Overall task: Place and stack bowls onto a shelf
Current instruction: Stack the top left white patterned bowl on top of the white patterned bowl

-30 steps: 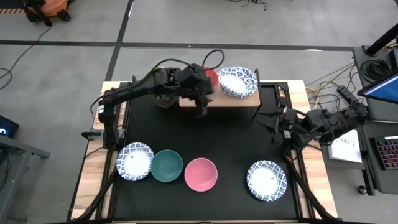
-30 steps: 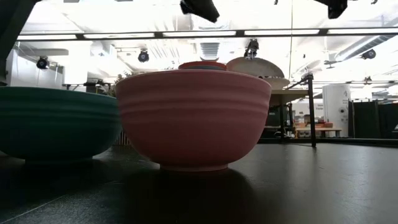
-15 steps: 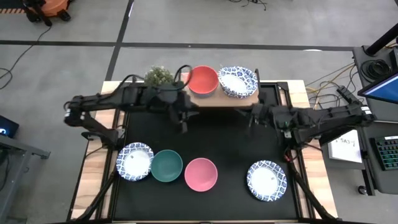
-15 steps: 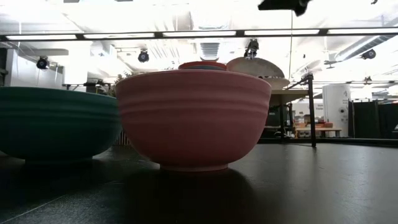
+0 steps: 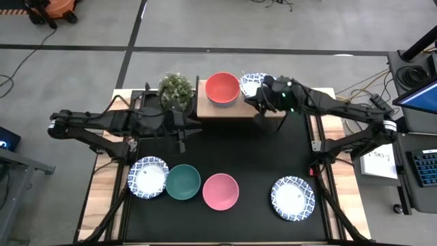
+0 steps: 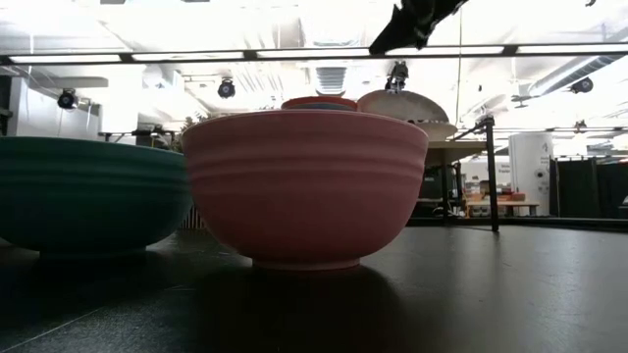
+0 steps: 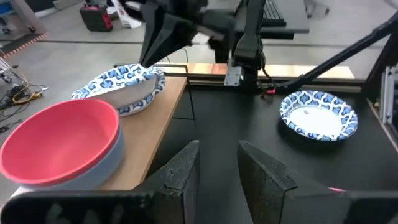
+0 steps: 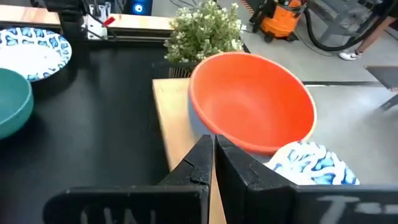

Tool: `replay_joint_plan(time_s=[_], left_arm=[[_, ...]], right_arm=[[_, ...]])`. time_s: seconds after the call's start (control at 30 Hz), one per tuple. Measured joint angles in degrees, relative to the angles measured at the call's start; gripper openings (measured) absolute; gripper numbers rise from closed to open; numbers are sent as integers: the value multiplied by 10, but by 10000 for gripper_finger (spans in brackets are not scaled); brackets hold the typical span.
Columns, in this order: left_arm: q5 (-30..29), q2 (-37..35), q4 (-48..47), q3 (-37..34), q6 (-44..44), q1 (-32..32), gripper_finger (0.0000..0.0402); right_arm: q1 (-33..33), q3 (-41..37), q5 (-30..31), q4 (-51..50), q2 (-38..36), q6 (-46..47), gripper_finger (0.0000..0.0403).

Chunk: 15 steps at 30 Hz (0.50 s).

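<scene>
The light-wood shelf [image 5: 213, 109] stands at the table's far edge. On it a red bowl [image 5: 222, 87] sits nested in a blue bowl [image 7: 109, 163], beside a white blue-patterned bowl [image 7: 127, 90]. My right gripper [image 5: 254, 102] is shut and empty, above the shelf between these bowls [image 8: 213, 152]. My left gripper [image 5: 181, 142] is open and empty [image 7: 217, 168] over the black table, left of the shelf. A patterned bowl [image 5: 147, 177], a green bowl [image 5: 183, 182], a pink bowl [image 5: 220, 191] and another patterned bowl [image 5: 292, 198] rest near the front edge.
A small potted plant [image 5: 176, 90] stands just left of the shelf. The black tabletop [image 5: 252, 157] lies open between the shelf and the front row of bowls. In the low view the pink bowl [image 6: 304, 186] and green bowl [image 6: 88, 196] fill the foreground.
My left gripper has drawn back from the red bowl on the shelf, toward the table's left and near side. My right gripper has come from the table's right edge to the shelf, over the patterned bowl. The red bowl stays on the shelf.
</scene>
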Motion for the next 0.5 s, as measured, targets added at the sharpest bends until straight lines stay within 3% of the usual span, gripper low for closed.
replay_joint_plan(time_s=[0.2, 0.5], left_arm=[[-1, -41, 17, -44, -4, 0, 91], [-1, -49, 19, -50, 0, 0, 91]], right_arm=[[-64, 33, -58, 5, 58, -28, 9], [-116, 39, -73, -29, 96, -36, 9]])
